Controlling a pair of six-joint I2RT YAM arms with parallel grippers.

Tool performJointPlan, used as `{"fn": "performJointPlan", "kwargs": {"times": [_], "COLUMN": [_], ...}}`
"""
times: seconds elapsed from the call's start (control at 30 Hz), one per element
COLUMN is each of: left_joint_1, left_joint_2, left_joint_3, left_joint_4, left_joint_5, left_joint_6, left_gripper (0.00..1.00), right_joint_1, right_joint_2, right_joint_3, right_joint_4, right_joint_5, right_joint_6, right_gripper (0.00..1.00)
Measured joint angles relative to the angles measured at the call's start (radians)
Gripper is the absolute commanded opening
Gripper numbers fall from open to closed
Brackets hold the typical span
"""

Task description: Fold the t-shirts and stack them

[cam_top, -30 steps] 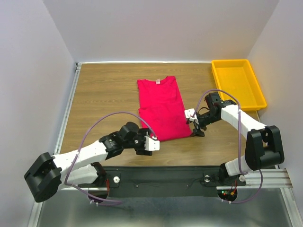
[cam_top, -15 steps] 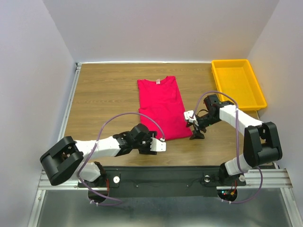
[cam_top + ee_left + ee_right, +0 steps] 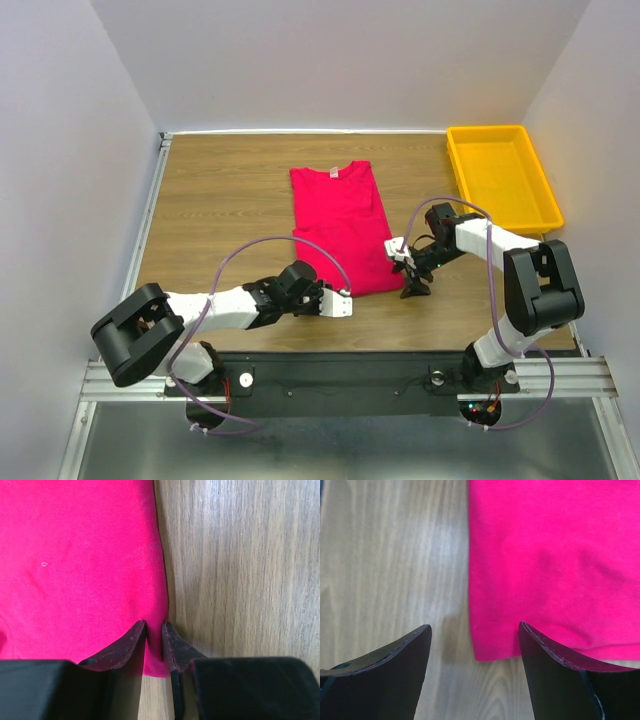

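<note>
T-shirt point(image 3: 340, 225), crimson, folded lengthwise, mid-table point(image 3: 220, 200). We record left gripper point(image 3: 154, 626) pinched on its near hem, and right gripper point(image 3: 475, 630) spread wide, straddling its near right corner.

Nothing legible (neck tag point(image 3: 333, 172) seems too small).
</note>
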Motion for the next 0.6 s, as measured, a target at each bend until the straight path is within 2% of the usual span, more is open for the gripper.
{"fn": "performJointPlan", "kwargs": {"times": [0.23, 0.43, 0.53, 0.57, 0.6], "left_joint_1": [0.000, 0.000, 0.000, 0.000, 0.000], "left_joint_2": [0.000, 0.000, 0.000, 0.000, -0.001], "left_joint_3": [0.000, 0.000, 0.000, 0.000, 0.000], "left_joint_4": [0.001, 0.001, 0.001, 0.001, 0.001], "left_joint_5": [-0.001, 0.000, 0.000, 0.001, 0.002], "left_joint_6": [0.000, 0.002, 0.003, 0.003, 0.003], "left_gripper": [0.15, 0.01, 0.00, 0.00, 0.00], "right_joint_1": [0.000, 0.006, 0.010, 0.011, 0.013], "right_joint_2": [0.000, -0.013, -0.030, -0.034, -0.037], "right_joint_3": [-0.015, -0.082, -0.102, -0.110, -0.117], "right_joint_4": [0.095, 0.192, 0.223, 0.238, 0.254], "right_joint_5": [0.056, 0.082, 0.089, 0.093, 0.097], "right_joint_6": [0.019, 0.028, 0.042, 0.050, 0.055], "right_gripper": [0.74, 0.68, 0.55, 0.43, 0.38]}}
